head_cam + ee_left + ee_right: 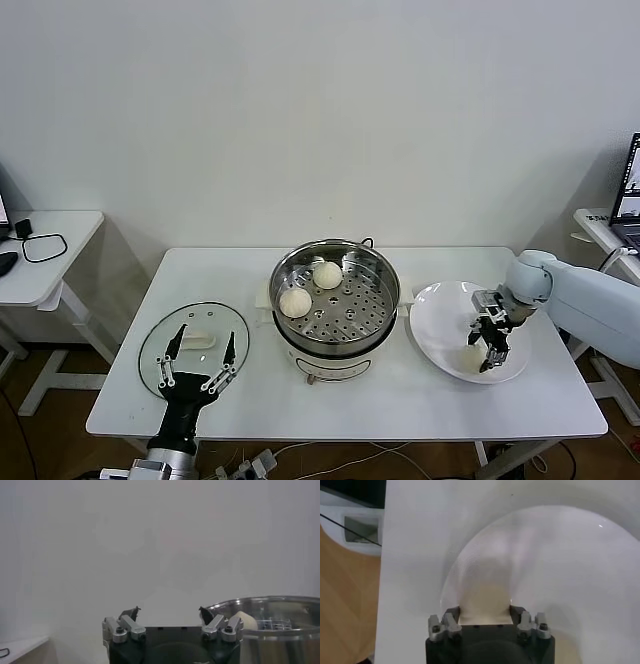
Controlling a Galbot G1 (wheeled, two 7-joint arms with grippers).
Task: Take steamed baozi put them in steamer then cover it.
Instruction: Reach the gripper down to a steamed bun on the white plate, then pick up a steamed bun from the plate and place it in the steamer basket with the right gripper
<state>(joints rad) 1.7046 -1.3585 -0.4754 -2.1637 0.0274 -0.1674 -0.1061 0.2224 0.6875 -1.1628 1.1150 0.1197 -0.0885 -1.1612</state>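
Two steamed baozi (295,301) lay in the steamer (335,296); a third (485,605) sat on the plate (440,325).
Right gripper (487,345) fingers closing around that third one; left gripper (198,358) fingers spread wide above the cover (195,345) on the surface (400,400).

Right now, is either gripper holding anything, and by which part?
The right gripper is closing on a baozi on the white plate, fingers at its sides. The left gripper is open and empty.

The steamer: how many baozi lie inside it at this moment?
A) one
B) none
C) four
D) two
D: the head view shows two baozi on the perforated tray of the steamer, while the right gripper is down at another on the white plate.
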